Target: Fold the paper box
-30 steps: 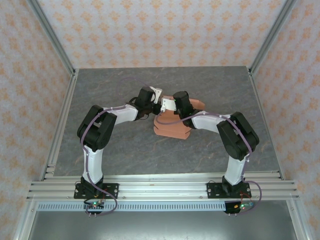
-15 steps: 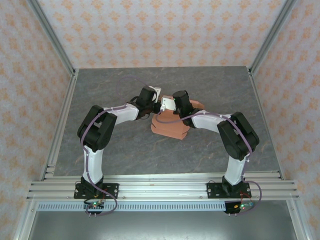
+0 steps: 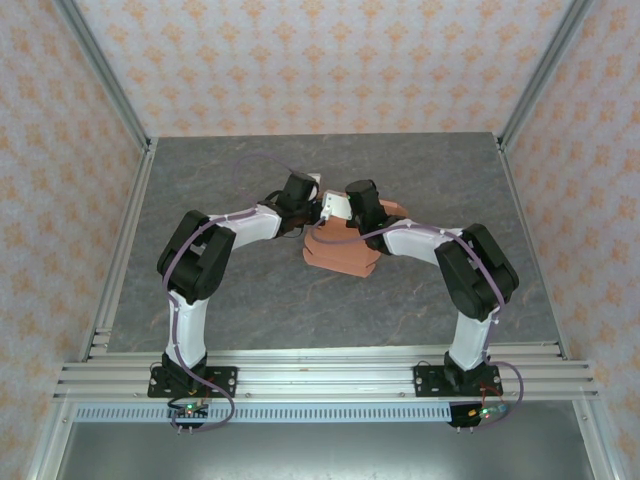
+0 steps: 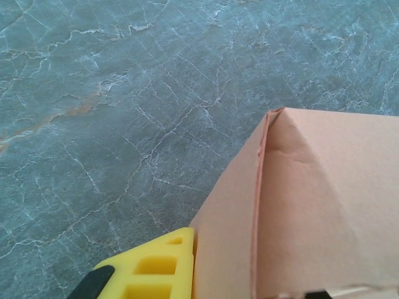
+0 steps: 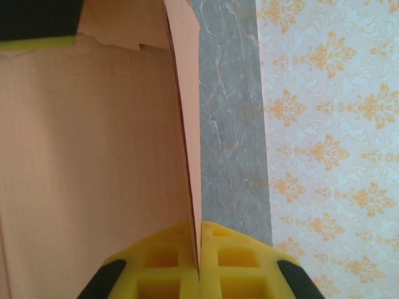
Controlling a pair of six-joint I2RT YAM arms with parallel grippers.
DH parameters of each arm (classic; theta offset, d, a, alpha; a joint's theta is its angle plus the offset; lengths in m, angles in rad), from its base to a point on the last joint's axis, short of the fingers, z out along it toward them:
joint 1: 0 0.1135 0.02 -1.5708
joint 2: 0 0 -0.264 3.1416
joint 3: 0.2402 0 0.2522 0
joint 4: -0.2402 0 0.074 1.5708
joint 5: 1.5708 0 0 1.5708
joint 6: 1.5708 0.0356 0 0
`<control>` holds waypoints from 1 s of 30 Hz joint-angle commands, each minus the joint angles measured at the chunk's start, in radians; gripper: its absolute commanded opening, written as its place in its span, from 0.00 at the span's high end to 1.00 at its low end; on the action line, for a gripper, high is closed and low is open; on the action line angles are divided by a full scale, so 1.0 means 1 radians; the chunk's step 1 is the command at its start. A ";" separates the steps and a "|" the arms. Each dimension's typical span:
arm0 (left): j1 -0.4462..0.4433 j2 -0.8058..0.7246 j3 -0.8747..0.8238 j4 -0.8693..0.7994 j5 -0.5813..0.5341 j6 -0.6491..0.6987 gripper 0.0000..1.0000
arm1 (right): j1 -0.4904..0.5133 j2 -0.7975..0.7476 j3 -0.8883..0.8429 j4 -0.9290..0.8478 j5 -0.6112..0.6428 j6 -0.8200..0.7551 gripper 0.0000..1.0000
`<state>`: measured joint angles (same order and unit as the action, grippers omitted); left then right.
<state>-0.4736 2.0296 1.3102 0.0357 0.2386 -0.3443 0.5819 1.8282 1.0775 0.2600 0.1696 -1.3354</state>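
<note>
Grippers first. Right gripper (image 5: 199, 265): yellow fingers (image 5: 159, 268) pressed together on a thin upright wall of the paper box (image 5: 93, 156), with the sheet edge running straight up out of the pinch. Left gripper (image 3: 312, 214): its wrist view gives one yellow finger (image 4: 156, 268) lying against the outside of a folded panel. The opposite finger sits behind the card, so I can't tell if it's clamped or just resting alongside. Both tools meet at the far-left part of the box, which sits roughly in the middle of the table (image 3: 230, 290).

Handling, my read:
- Thin salmon card, next to no weight. Floppy across a panel, stiff only along creases.
- The dent just below the folded corner in the left wrist view says it marks easily.
- It'll likely slide on the smooth table if pushed unheld, and buckle if squeezed across an open span.
- Best hold is a free wall edge or flap close to a crease, one arm anchoring while the other bends.
- Pinch light; pull along the panel, not across it.

Views:
- Overhead gives the layout: a low, partly formed shape with both arms over its far edge. It's too coarse for contact detail.
- Right wrist shows the wall's inner face, a ragged flap edge at the top, and the patterned enclosure wall (image 5: 324, 124) beyond a strip of table.
- Left wrist shows the outer seam where two layers overlap at the corner, which the overhead can't resolve.
</note>
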 commanded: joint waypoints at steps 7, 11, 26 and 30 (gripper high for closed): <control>0.027 -0.020 -0.058 0.084 -0.138 -0.057 0.93 | 0.039 -0.031 0.024 -0.054 0.001 -0.019 1.00; 0.041 -0.054 -0.116 0.173 -0.088 -0.012 0.90 | 0.035 -0.028 0.037 -0.072 0.005 -0.018 1.00; 0.047 -0.080 -0.152 0.202 -0.045 0.067 1.00 | 0.035 -0.076 0.066 -0.157 -0.023 0.172 0.64; 0.046 -0.095 -0.174 0.221 -0.033 0.077 1.00 | 0.036 -0.118 0.051 -0.166 -0.049 0.268 0.51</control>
<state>-0.4313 1.9823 1.1618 0.2295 0.2276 -0.2863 0.6147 1.7748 1.1240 0.1280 0.1478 -1.1877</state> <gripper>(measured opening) 0.086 0.473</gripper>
